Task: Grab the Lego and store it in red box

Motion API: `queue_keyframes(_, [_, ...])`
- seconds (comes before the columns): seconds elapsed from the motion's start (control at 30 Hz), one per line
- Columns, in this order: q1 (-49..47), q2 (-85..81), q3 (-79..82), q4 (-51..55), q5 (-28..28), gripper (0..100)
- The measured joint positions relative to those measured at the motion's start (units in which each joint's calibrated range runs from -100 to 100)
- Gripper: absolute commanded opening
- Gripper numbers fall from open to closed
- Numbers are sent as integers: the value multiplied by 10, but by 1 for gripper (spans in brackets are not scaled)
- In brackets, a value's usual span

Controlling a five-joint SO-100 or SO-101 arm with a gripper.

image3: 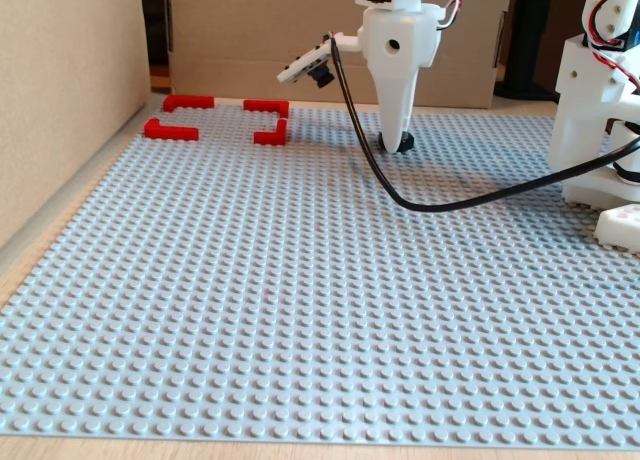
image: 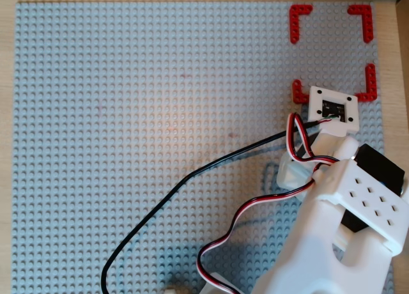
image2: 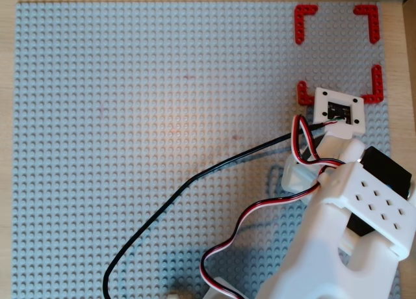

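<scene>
overhead views both show the grey studded baseplate (image: 128,147) filling the table, with the white arm (image: 345,230) reaching in from the lower right toward the red box (image: 332,51). that box sits in the baseplate's far right corner, as four thin red corner beams. the black cable (image: 192,179) loops over the plate well clear of the box. in the fixed view the gripper (image3: 398,138) tapers down short of the box, its tips clamped on a small dark piece, seemingly the lego (image3: 404,142). i judge it light, rigid and glossy, so slippery; hold it across opposite flat sides. nothing blocks the way.
</scene>
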Motion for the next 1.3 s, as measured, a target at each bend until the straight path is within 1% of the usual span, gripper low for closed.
queue_keyframes(0.17, [-1,2,-55,34,0,10])
queue_keyframes(0.33, [-1,3,-160,79,-12,10])
queue_keyframes(0.53, [-20,11,-252,81,-32,13])
queue_keyframes(0.9, [-108,25,-265,-8,-87,13])
queue_keyframes(1.03, [-110,60,-267,-62,-98,14])
queue_keyframes(1.1, [-109,78,-267,-83,-99,17])
queue_keyframes(1.13, [-107,85,-267,-91,-99,19])
queue_keyframes(1.2, [-98,90,-267,-101,-99,21])
queue_keyframes(1.3, [-87,97,-267,-109,-98,21])
